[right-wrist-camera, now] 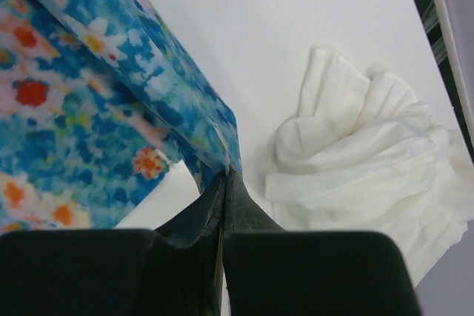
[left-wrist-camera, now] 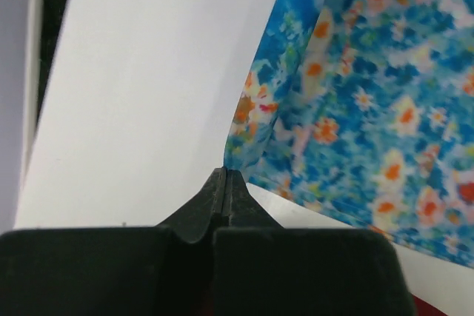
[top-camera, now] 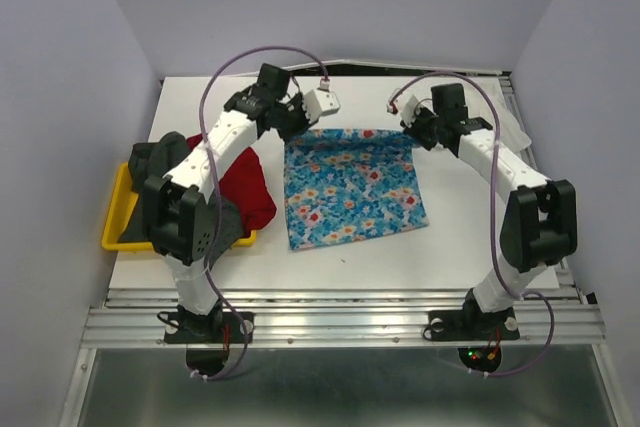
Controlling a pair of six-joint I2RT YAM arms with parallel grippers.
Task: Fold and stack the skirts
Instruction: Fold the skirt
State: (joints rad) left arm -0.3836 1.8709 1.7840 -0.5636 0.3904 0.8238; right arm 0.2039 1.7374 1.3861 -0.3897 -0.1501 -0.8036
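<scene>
The blue flower-print skirt [top-camera: 350, 187] lies spread in the middle of the table. My left gripper [top-camera: 291, 125] is shut on its far left corner; the left wrist view shows the fingertips [left-wrist-camera: 226, 173] closed, pinching the cloth edge [left-wrist-camera: 355, 101], which rises from them. My right gripper [top-camera: 414, 133] is shut on the far right corner, with the cloth [right-wrist-camera: 89, 94] pinched at the closed tips [right-wrist-camera: 227, 172]. The white skirt [right-wrist-camera: 363, 160] lies bunched just right of the right gripper. The red skirt [top-camera: 252, 185] lies left of the blue one, partly under the left arm. The dark grey skirt [top-camera: 150, 160] sits in the tray.
A yellow plastic tray [top-camera: 113, 227] stands at the table's left edge. Grey walls close in the far, left and right sides. A metal rail [top-camera: 340, 322] runs along the near edge by the arm bases.
</scene>
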